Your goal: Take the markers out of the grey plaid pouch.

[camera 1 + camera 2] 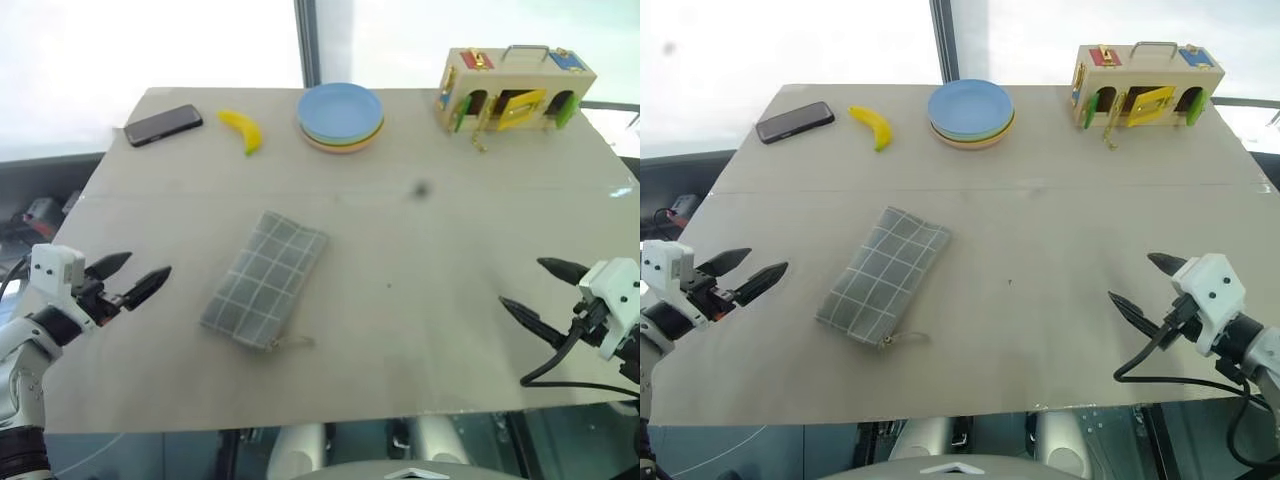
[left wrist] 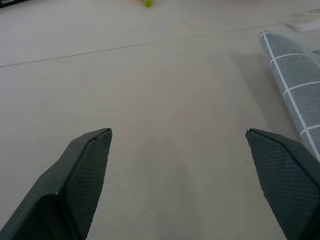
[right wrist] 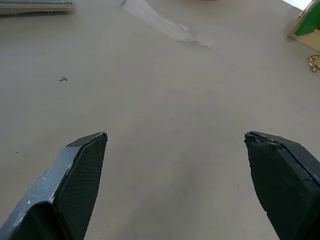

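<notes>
Both the left gripper (image 1: 139, 281) and the right gripper (image 1: 540, 290) stand wide open and empty beside the grey plaid pouch (image 1: 265, 279) lying mid-table, apparently zipped, so a one-sided pull may only drag it.

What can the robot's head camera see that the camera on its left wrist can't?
The left eye view alone shows the whole black phone, the stack of plates, the wooden latch box, the right gripper, open, and the whole banana. The left wrist view alone gives a close look at the textured inner faces of the left gripper's fingers. Both show the grey plaid pouch, the table and the open left gripper.
</notes>
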`<action>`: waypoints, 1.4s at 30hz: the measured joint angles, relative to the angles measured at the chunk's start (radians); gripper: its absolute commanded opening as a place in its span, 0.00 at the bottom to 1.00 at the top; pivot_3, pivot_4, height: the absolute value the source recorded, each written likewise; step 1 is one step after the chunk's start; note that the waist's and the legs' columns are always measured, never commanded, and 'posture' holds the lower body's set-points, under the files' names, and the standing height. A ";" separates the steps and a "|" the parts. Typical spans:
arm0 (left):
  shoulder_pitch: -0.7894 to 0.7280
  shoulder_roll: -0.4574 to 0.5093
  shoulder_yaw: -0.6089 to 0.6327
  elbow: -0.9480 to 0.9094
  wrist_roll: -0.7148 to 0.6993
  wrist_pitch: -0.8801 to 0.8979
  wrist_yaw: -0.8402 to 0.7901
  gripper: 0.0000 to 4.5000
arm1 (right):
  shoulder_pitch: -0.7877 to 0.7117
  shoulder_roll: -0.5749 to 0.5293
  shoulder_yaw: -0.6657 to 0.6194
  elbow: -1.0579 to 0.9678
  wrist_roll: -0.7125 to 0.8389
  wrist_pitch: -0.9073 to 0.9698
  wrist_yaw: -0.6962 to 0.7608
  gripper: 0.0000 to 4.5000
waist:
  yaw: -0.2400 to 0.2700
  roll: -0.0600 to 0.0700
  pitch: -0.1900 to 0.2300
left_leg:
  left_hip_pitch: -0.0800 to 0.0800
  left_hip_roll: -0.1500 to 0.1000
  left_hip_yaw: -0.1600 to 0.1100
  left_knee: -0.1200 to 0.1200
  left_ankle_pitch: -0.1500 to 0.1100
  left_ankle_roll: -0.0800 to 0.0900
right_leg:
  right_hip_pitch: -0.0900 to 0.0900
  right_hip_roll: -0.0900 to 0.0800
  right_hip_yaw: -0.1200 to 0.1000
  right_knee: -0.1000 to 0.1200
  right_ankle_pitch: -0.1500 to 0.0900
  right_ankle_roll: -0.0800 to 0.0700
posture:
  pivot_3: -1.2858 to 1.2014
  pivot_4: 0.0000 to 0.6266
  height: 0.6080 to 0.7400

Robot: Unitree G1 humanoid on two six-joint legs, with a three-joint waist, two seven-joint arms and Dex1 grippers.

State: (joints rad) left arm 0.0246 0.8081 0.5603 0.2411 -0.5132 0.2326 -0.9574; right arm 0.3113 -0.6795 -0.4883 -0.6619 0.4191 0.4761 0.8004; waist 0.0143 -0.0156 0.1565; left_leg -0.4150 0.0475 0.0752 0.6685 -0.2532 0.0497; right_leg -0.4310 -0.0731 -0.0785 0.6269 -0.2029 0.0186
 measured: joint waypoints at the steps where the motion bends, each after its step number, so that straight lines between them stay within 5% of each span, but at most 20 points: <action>1: 0.000 0.000 0.000 0.000 0.000 0.000 0.000 0.99 | 0.000 0.000 0.000 0.000 0.000 0.000 0.000 1.00 | 0.000 0.000 0.000 | 0.000 0.000 0.000 0.000 0.000 0.000 | 0.000 0.000 0.000 0.000 0.000 0.000 | 0.52 0.24 1.00; 10: 0.116 -0.070 -0.056 -0.274 0.017 -0.120 -0.047 0.99 | -0.119 -0.056 0.130 -0.062 0.118 -0.021 0.091 1.00 | 0.000 0.000 0.000 | 0.002 0.002 0.001 0.002 -0.001 0.001 | 0.000 0.000 0.002 0.000 -0.002 0.003 | 0.52 0.24 1.00; 18: 0.308 -0.096 -0.057 -0.149 0.206 -0.920 -0.265 0.99 | -0.138 -0.098 0.228 -0.068 0.140 -0.084 0.202 1.00 | 0.001 0.000 0.000 | 0.001 0.002 0.003 0.001 -0.001 0.001 | -0.001 0.000 0.002 -0.001 0.000 0.000 | 0.52 0.24 1.00; 21: 0.281 -0.143 -0.056 0.011 0.396 -1.252 -0.169 0.99 | -0.134 -0.109 0.248 -0.067 0.145 -0.094 0.235 1.00 | 0.005 0.000 -0.001 | 0.001 0.002 0.003 0.002 -0.002 0.000 | -0.001 -0.002 0.001 -0.001 -0.002 0.003 | 0.52 0.24 1.00; 27: 0.182 -0.229 -0.061 0.064 0.674 -1.434 0.076 0.99 | -0.113 -0.120 0.251 -0.068 0.148 -0.116 0.260 1.00 | 0.021 0.005 -0.007 | 0.002 0.001 0.003 0.003 -0.002 0.000 | 0.001 -0.007 -0.001 0.000 -0.002 0.004 | 0.52 0.24 1.00; 33: 0.113 -0.253 -0.134 0.059 0.949 -1.388 0.323 0.62 | -0.091 -0.120 0.252 -0.071 0.138 -0.137 0.258 1.00 | 0.027 0.016 -0.016 | 0.004 0.001 0.002 0.003 -0.001 0.001 | 0.004 -0.003 -0.003 0.001 -0.002 0.004 | 0.52 0.24 1.00; 39: 0.090 -0.199 -0.217 0.046 1.012 -1.328 0.468 0.04 | -0.101 -0.120 0.279 -0.083 0.125 -0.138 0.215 1.00 | 0.031 0.027 -0.022 | 0.014 0.001 0.002 0.001 -0.002 -0.001 | 0.013 -0.005 -0.004 0.001 -0.002 0.004 | 0.52 0.24 1.00; 42: 0.080 -0.174 -0.260 0.048 1.019 -1.294 0.509 0.00 | -0.103 -0.116 0.316 -0.092 0.102 -0.138 0.188 1.00 | 0.033 0.034 -0.024 | 0.018 0.001 0.003 0.000 -0.003 -0.003 | 0.016 -0.011 -0.005 0.001 -0.003 0.004 | 0.52 0.24 1.00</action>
State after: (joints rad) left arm 0.1046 0.6341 0.3007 0.2889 0.5061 -1.0610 -0.4489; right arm 0.2082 -0.7955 -0.1723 -0.7538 0.5209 0.3378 0.9880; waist 0.0473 0.0188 0.1327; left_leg -0.3972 0.0481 0.0778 0.6684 -0.2567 0.0468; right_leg -0.4152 -0.0840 -0.0833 0.6281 -0.2056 0.0228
